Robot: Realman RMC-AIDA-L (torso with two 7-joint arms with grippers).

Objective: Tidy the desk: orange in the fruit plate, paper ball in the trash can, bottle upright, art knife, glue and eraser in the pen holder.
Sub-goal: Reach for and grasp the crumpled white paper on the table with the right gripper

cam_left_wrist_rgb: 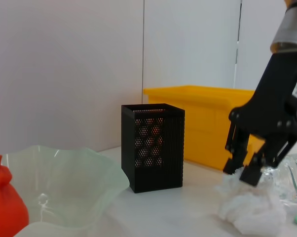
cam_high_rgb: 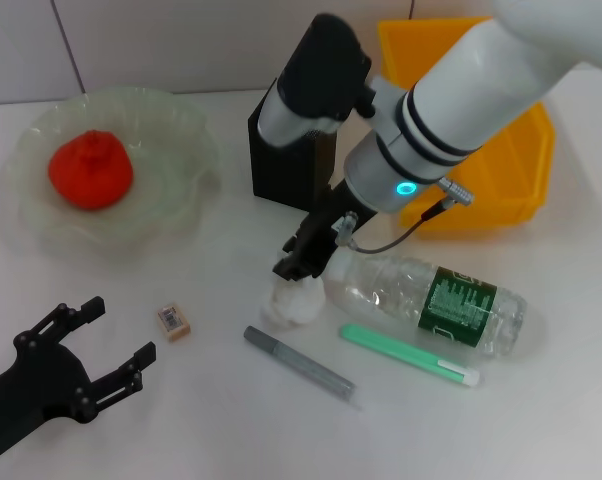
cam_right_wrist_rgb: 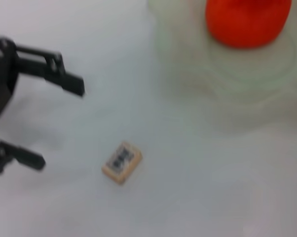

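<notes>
Where the head view's left edge cuts off its arm, the left gripper [cam_high_rgb: 116, 340] rests at 7 o'clock on the white desk [cam_high_rgb: 211, 420], fingers spread apart and holding nothing. The eraser [cam_high_rgb: 173, 320] lies just beyond its fingertips, apart from them. At 6 o'clock lie a grey pen-like tool [cam_high_rgb: 299, 364] and a green one [cam_high_rgb: 409, 354]; which is the art knife and which the glue cannot be told.

Near centre, the right gripper [cam_high_rgb: 303, 262] points steeply down onto the paper ball [cam_high_rgb: 291, 303]. In the left wrist view its fingers [cam_left_wrist_rgb: 249, 174] press into the top of the wad with a gap between them; whether they grip it cannot be told. The bottle [cam_high_rgb: 431, 297] lies on its side at 4 o'clock, its neck end hidden behind the gripper and touching the paper ball.

Farther back, the right arm's forearm covers part of the pen holder [cam_high_rgb: 281, 165] at 12 o'clock and the near corner of the trash can [cam_high_rgb: 501, 180] at 2 o'clock. The orange [cam_high_rgb: 91, 170] sits in the fruit plate [cam_high_rgb: 181, 130] at 10 o'clock.
</notes>
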